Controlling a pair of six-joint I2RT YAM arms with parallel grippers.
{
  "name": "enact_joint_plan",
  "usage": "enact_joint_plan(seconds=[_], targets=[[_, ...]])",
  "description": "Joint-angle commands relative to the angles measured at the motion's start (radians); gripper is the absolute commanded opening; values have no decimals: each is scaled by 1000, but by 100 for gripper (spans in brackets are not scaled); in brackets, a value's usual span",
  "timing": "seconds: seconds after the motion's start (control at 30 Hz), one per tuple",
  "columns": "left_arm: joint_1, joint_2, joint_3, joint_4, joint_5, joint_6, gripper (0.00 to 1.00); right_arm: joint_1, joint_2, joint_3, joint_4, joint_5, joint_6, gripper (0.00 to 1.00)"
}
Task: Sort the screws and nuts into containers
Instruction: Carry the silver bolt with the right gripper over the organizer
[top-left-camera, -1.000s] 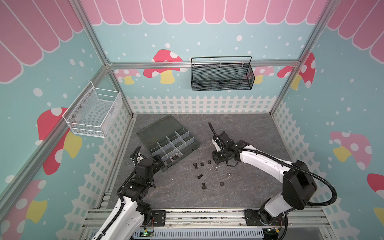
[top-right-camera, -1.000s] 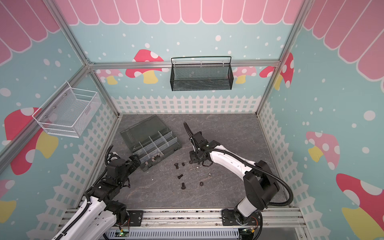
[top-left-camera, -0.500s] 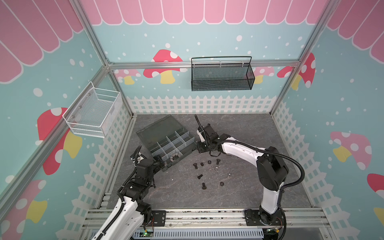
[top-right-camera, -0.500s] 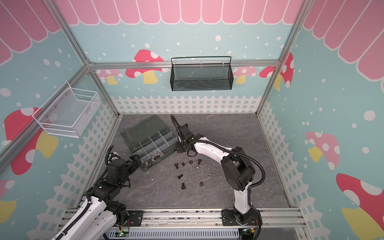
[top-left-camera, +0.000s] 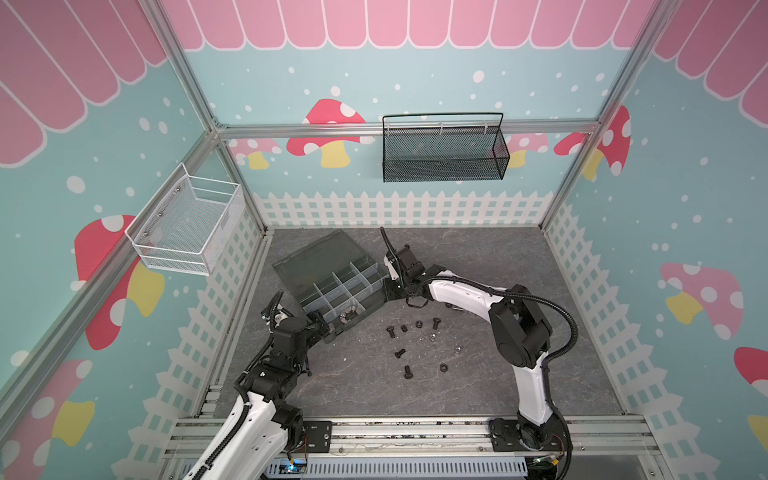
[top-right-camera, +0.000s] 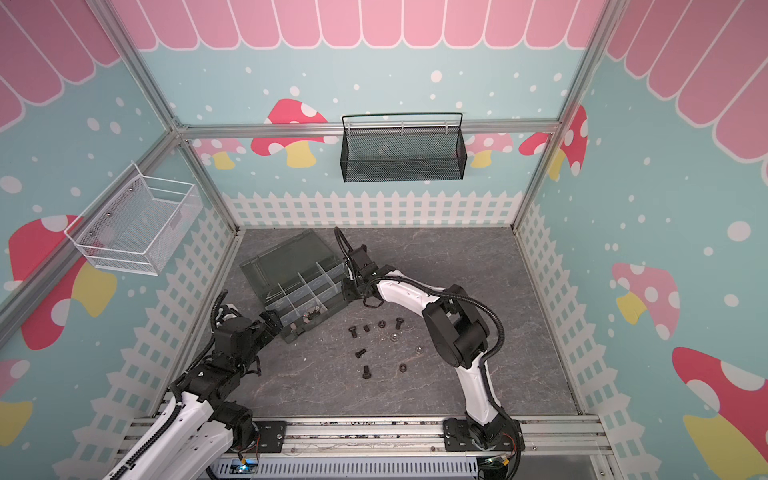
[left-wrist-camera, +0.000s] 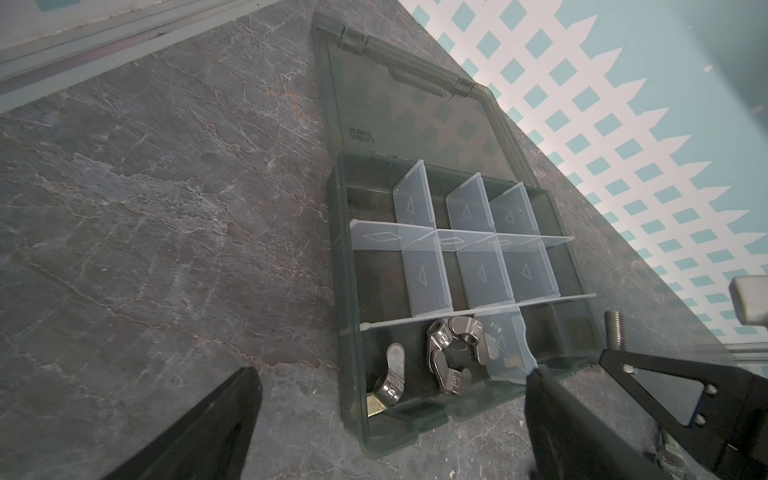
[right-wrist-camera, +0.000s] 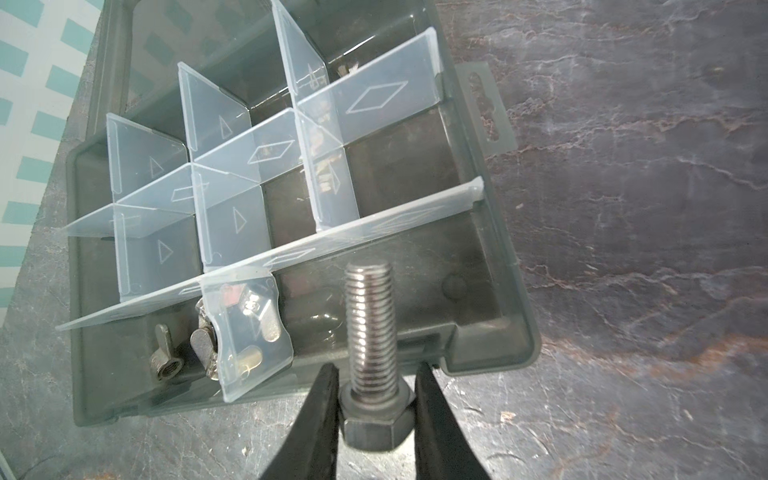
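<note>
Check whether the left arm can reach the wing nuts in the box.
Probably yes: the lid is open, the wing nuts lie uncovered in an edge compartment, and the open left gripper is close beside them.

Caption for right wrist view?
Right gripper pinches a silver bolt by its hex head at the edge of the open organizer box; wing nuts inside.

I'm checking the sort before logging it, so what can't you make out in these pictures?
- Silver hex-head bolt in the right gripper: hidden under the black wrist in both top views.
- Silver wing nuts: some blurred behind a clear plastic divider, right wrist view.
- Pale loose pieces on the grey table: too small in top views to name.
</note>
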Motion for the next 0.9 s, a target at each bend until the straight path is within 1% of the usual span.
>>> enact_joint_plan(seconds=[0.0,0.13,0.3,0.47,0.63,0.77,0.87], targets=[[7,-7,0,10,-1,-2,100,6,21,32,32,-17,25,16],[7,-7,-3,8,-1,-3,100,6,29,34,39,-19,27,19],[7,-13,-8,7,-1,-8,100,6,45,43,43,-11,31,29],[6,-20,-9,1,-1,-9,100,6,66,53,39,-7,32,35],[7,-27,-5,-9,-1,-9,100,6,76,56,36,-11,33,44],[6,-33,-5,-11,-1,-8,100,6,58,55,31,-5,15,45],[7,-33,-5,-13,-1,-8,100,6,15,41,23,21,-9,45]])
